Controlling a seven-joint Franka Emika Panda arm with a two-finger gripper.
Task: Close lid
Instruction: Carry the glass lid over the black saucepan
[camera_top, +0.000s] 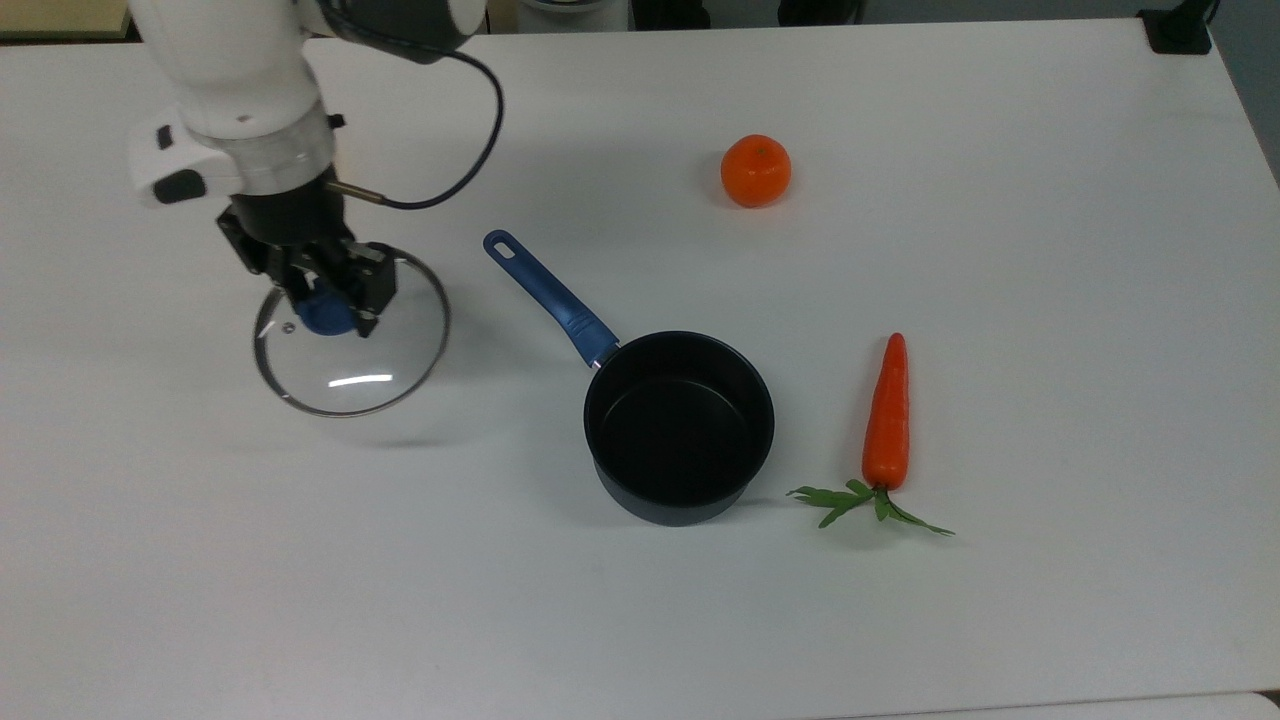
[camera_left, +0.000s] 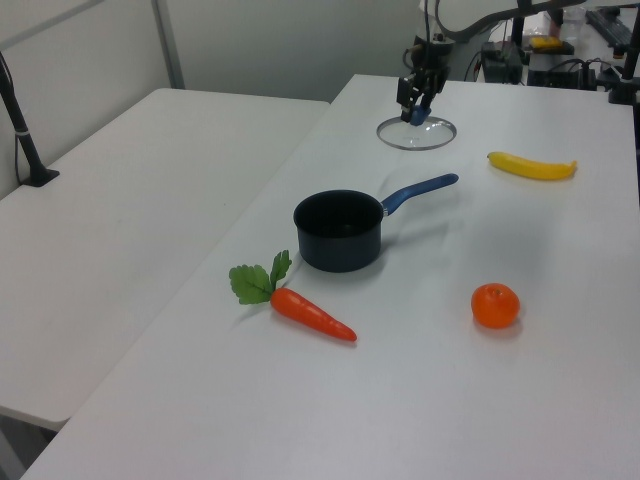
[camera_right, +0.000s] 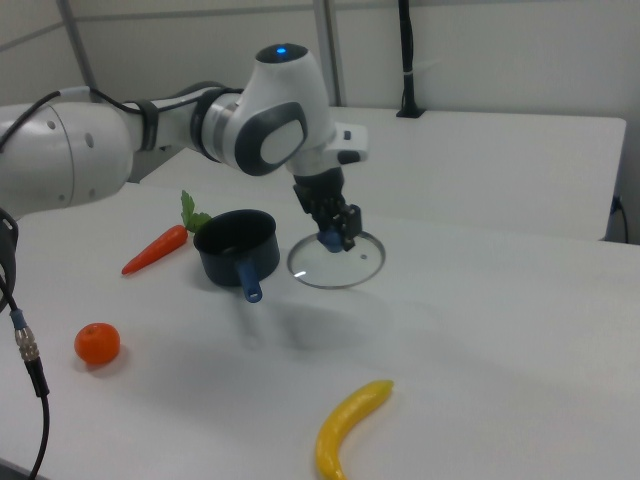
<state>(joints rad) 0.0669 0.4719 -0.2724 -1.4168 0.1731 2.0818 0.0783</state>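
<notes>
Glass lid (camera_top: 350, 345) held off the white table (camera_top: 1000, 250) by its blue knob, to the top view's left of the black saucepan (camera_top: 680, 428), well apart from it. Gripper (camera_top: 328, 300) clamped on the knob from above. Saucepan open, blue handle pointing toward the lid. Carrot (camera_top: 886, 415) just beside the saucepan on the top view's right. Orange (camera_top: 756, 170) farther from the saucepan. Banana (camera_right: 348, 425) lying well clear of the saucepan.

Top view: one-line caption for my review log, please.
Hand holds the lid by its knob, left of the open saucepan.
</notes>
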